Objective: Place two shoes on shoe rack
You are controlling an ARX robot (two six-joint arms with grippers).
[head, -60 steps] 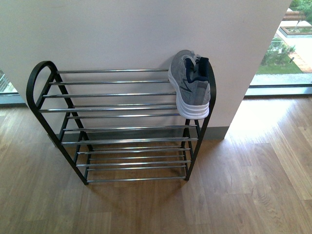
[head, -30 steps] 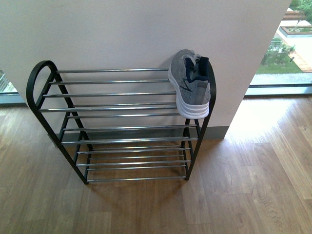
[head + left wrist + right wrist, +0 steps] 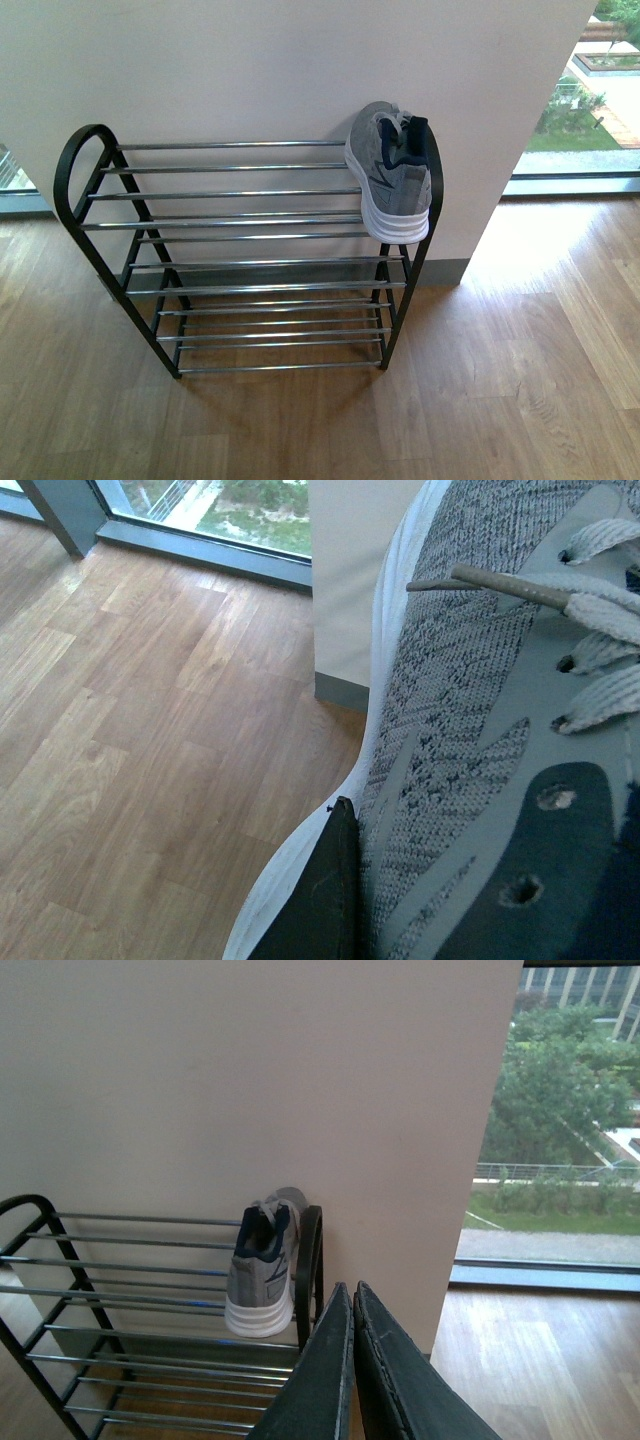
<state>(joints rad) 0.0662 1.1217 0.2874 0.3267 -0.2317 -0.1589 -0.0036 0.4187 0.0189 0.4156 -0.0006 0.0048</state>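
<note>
- One grey mesh sneaker with a thick white sole and grey laces (image 3: 470,730) fills the left wrist view. It is up in the air, with the light wood plank floor (image 3: 130,730) well below it.
- Left gripper (image 3: 332,890): only one dark finger shows, lying flat against the sneaker's white sole edge. The other finger is hidden behind the shoe. Reads as clamped on the shoe.
- The laces and dark eyelet panel of the held shoe are sharp. Its heel end is out of frame.
- Right gripper (image 3: 350,1295): its two dark fingers are pressed together with nothing between them. It is in the air, pointing at the rack's right end.
- Neither arm shows in the front view.
- Tall open rack with a thin black metal frame and chrome rod tiers (image 3: 230,193) stands on the floor, back against the cream wall (image 3: 300,60).
- Second matching grey sneaker with a navy collar (image 3: 392,175) sits on the rack's top tier at the far right end, hard up against the right end hoop. Its heel faces the robot at the front rod and its toe points to the wall. It is tipped a bit toward the hoop.
- Beyond the wall's right edge is a full-height window (image 3: 590,120) with greenery outside.
</note>
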